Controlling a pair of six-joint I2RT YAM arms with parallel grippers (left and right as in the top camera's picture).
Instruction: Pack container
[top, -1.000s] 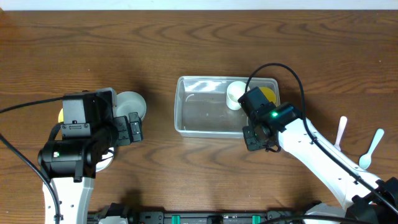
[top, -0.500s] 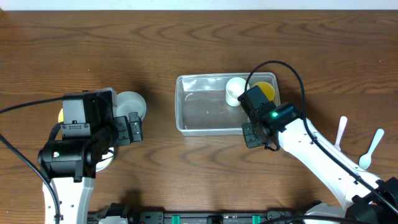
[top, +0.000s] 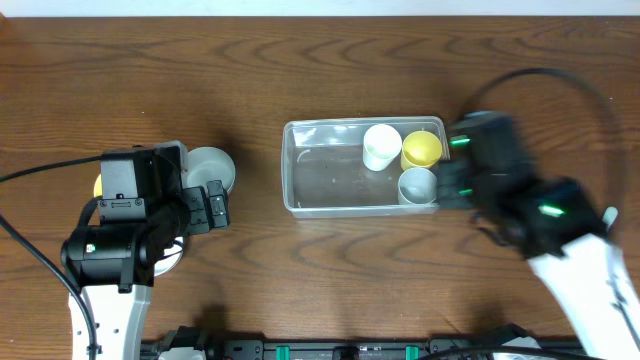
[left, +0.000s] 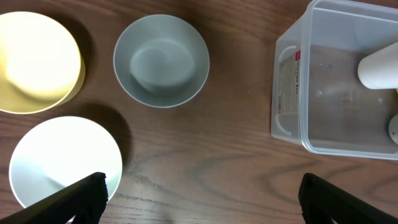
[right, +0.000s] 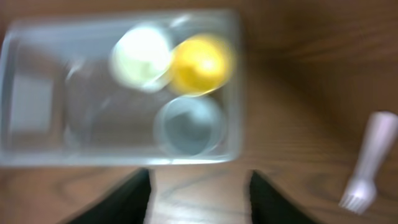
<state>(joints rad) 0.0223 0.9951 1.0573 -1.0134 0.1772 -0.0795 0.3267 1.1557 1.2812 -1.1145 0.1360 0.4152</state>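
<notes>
The clear container (top: 330, 170) sits mid-table with three cups at its right end: a white one (top: 380, 147), a yellow one (top: 421, 150) and a grey one (top: 417, 186). My right gripper (top: 455, 188) is blurred by motion just off the tub's right side. In the right wrist view it (right: 200, 186) is open over bare wood in front of the container (right: 37, 99), holding nothing. My left gripper (top: 217, 205) hangs wide open and empty left of the tub, above the table (left: 202, 193).
Left of the container (left: 292, 81) stand a small grey bowl (left: 161, 60), a yellow bowl (left: 34, 62) and a white bowl (left: 62, 158). A white plastic fork (right: 370, 162) lies on the table to the right of the tub.
The right gripper has opened, left the grey cup standing in the container's right end, and pulled away to the right. The left arm has not moved.
</notes>
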